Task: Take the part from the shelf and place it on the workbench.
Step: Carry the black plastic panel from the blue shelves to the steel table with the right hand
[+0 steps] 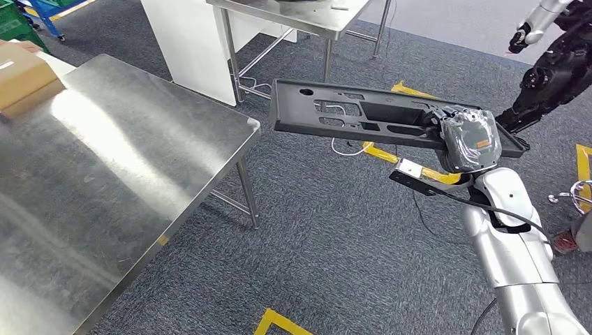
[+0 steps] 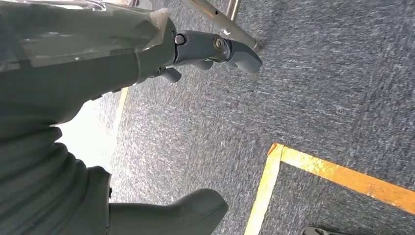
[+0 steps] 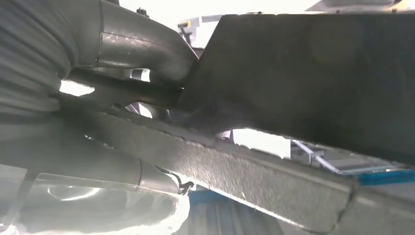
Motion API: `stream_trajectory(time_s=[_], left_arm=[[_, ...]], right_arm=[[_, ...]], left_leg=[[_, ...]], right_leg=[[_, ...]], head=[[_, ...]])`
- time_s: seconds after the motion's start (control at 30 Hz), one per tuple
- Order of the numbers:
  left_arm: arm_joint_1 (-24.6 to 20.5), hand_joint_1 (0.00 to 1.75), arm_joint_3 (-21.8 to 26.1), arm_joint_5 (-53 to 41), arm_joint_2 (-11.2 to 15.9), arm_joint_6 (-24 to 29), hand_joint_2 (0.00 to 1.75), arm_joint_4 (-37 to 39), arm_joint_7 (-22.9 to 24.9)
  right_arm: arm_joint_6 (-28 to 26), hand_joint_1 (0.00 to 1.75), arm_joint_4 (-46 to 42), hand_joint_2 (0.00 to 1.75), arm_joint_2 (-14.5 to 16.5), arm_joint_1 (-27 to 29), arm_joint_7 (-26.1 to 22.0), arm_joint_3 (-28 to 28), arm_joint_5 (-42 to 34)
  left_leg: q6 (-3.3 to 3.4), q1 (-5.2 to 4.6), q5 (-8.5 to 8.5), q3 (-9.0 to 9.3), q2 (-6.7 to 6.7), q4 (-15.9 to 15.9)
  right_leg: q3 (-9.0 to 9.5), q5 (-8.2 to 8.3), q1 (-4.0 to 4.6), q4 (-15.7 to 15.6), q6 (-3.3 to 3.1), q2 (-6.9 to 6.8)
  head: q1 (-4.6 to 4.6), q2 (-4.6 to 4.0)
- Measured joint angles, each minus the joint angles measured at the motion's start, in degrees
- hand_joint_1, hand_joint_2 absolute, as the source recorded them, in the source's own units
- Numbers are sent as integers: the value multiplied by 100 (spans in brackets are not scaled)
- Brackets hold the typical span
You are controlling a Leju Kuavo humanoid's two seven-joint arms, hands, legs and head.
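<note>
A long black plastic part (image 1: 356, 115) with several cut-outs hangs flat in the air to the right of the steel workbench (image 1: 105, 174). My right hand (image 1: 469, 138) grips it near its right end, and its left end stops just short of the workbench corner. In the right wrist view the dark part (image 3: 313, 83) lies close against my hand (image 3: 112, 58). My left hand (image 2: 205, 51) hangs over the grey carpet with its fingers apart and nothing in them.
A brown cardboard box (image 1: 21, 77) sits at the far left of the workbench. A second steel table (image 1: 307, 17) and a white panel (image 1: 188, 42) stand behind. Another robot's dark arm (image 1: 551, 63) is at the upper right. Yellow floor tape (image 1: 276, 322) marks the carpet.
</note>
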Motion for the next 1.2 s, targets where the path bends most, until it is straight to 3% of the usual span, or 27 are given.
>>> stream_trajectory(time_s=[0.03, 0.07, 0.13, 0.17, 0.23, 0.3, 0.37, 0.43, 0.5, 0.53, 0.57, 0.6, 0.67, 0.73, 0.8, 0.87, 0.9, 0.97, 1.03, 1.07, 1.1, 1.17, 1.2], left_arm=[[0, 0, 1, -4, -3, 1, 175, 0, -7], [2, 0, 1, -7, -7, -1, 175, 0, -11], [4, 0, 2, -13, -7, -3, 175, 0, -14], [2, 0, 3, -15, -2, -3, 175, 0, -15], [8, 0, 3, -18, 10, -3, 175, 1, -15], [33, 0, 3, -18, 15, -4, 175, 2, -15], [47, 0, 3, -18, 16, -4, 175, 2, -15], [34, 0, 3, -28, 16, -4, 175, 2, -15], [27, 0, 3, -55, 13, -10, 175, 2, -11], [32, 0, 3, -78, 10, -16, 175, 2, -9], [36, 0, 3, -105, 9, -28, 175, 2, -6], [36, 0, 3, -140, 10, -42, 175, 2, -7], [8, 0, 3, -224, 22, -64, 175, 1, -20], [-38, 0, 2, -298, 31, -71, 175, 0, -32], [-61, 0, 2, -337, 34, -73, 175, 0, -34], [-64, 0, 3, -349, 28, -77, 175, 0, -33], [-71, 0, 3, -351, 24, -78, 175, 0, -32], [-88, 0, 3, -352, 17, -79, 175, 0, -32], [-95, 0, 3, -352, 15, -79, 175, 1, -32], [-89, 0, 3, -353, 14, -80, 175, 1, -32], [-84, 0, 3, -356, 13, -81, 175, 2, -32], [-78, 0, 2, -389, 14, -82, 175, 2, -29], [-84, 0, 1, -417, 16, -84, 175, 2, -22]], right_arm=[[-1, 169, 0, 175, -4, 24, 5, -13, 1], [-3, 169, 0, 175, -5, 38, 7, -26, 0], [-11, 169, 2, 175, -10, 48, 9, -49, -4], [-15, 169, 2, 175, -14, 52, 9, -61, -8], [-22, 169, 2, 175, -13, 72, 10, -72, -10], [-25, 169, -1, 175, 0, 88, 11, -74, -9], [-26, 169, -4, 175, 12, 89, 11, -75, -12], [-26, 169, 3, 175, 19, 85, -14, -82, -32], [-28, 169, 66, 175, 54, 50, -92, -87, -59], [-32, 169, 135, 175, 96, 2, -143, -82, -62], [-47, 169, 239, 175, 164, -77, -185, -65, -42], [-81, 169, 368, 175, 252, -186, -219, -38, -5], [-245, 169, 689, 175, 480, -471, -256, 59, 102], [-459, 169, 1033, 175, 722, -759, -266, 183, 179], [-603, 169, 1326, 175, 961, -965, -260, 307, 224], [-684, 169, 1536, 175, 1145, -1097, -253, 403, 254], [-715, 169, 1621, 175, 1198, -1152, -250, 436, 260], [-761, 169, 1778, 175, 1245, -1216, -249, 475, 258], [-770, 169, 1913, 175, 1255, -1224, -247, 505, 256], [-772, 169, 1965, 175, 1266, -1225, -248, 524, 256], [-775, 169, 2007, 175, 1280, -1235, -249, 542, 256], [-817, 169, 2068, 175, 1317, -1283, -256, 567, 259], [-866, 169, 2100, 175, 1356, -1315, -264, 585, 273]], left_leg=[[-2, 1, -1, 1, -86, 6], [-10, 7, -7, 3, -170, 18], [-59, 21, -39, -15, -333, 79], [-95, 21, -62, -43, -405, 125], [-157, 13, -83, -114, -516, 180], [-195, 22, -88, -158, -540, 200], [-243, 18, -222, -256, -289, 399], [-292, 19, -556, -576, 36, 1033], [-313, 42, -819, -949, 139, 1733], [-310, 48, -818, -1027, 148, 1861], [-294, 48, -716, -989, 158, 1763], [-264, 39, -539, -833, 196, 1455], [-170, -25, -213, -397, 445, 635], [-108, -88, -119, -194, 607, 226], [-83, -100, -112, -186, 501, 184], [-47, -59, -49, -113, 371, 95], [-25, -34, -14, -77, 300, 50], [-3, 1, 16, -56, 133, 19], [-2, 15, 16, -57, -58, 24], [-9, 23, 12, -56, -150, 31], [-24, 34, 3, -56, -237, 45], [-90, 48, -43, -83, -392, 119], [-134, 51, -69, -115, -459, 166]], right_leg=[[-53, 40, -10, 32, 39, 19], [12, 172, -23, -174, 96, 38], [348, 529, -80, -962, 213, 198], [492, 650, -100, -1275, 224, 283], [588, 711, -95, -1473, 163, 355], [588, 722, -84, -1478, 79, 249], [597, 721, -90, -1488, 1, 147], [605, 707, -72, -1492, -64, 29], [604, 691, -41, -1492, -95, -108], [605, 686, -29, -1491, -103, -168], [607, 681, -18, -1491, -108, -222], [612, 678, -7, -1491, -110, -270], [628, 671, 21, -1494, -106, -362], [642, 658, 42, -1500, -87, -455], [678, 641, 56, -1522, -54, -561], [654, 574, 63, -1417, -20, -449], [569, 480, 59, -1213, -15, -310], [229, 205, 24, -503, -22, -39], [-89, 65, -9, 54, 19, 22], [-125, 122, -26, 51, 70, 27], [-51, 264, -45, -178, 136, 41], [282, 602, -109, -958, 261, 222], [417, 704, -132, -1255, 269, 318]], head=[[-2, 0], [-1, 0], [2, 0], [9, 0], [15, 0], [13, 0], [-9, 0], [-32, 0], [-31, 0], [-31, 0], [-31, 0], [-32, 0], [-30, 0], [-28, 0], [-31, 0], [-32, 0], [-30, 0], [-22, 0], [-11, 0], [-10, 0], [-11, 0], [-4, 0], [-6, 0]])
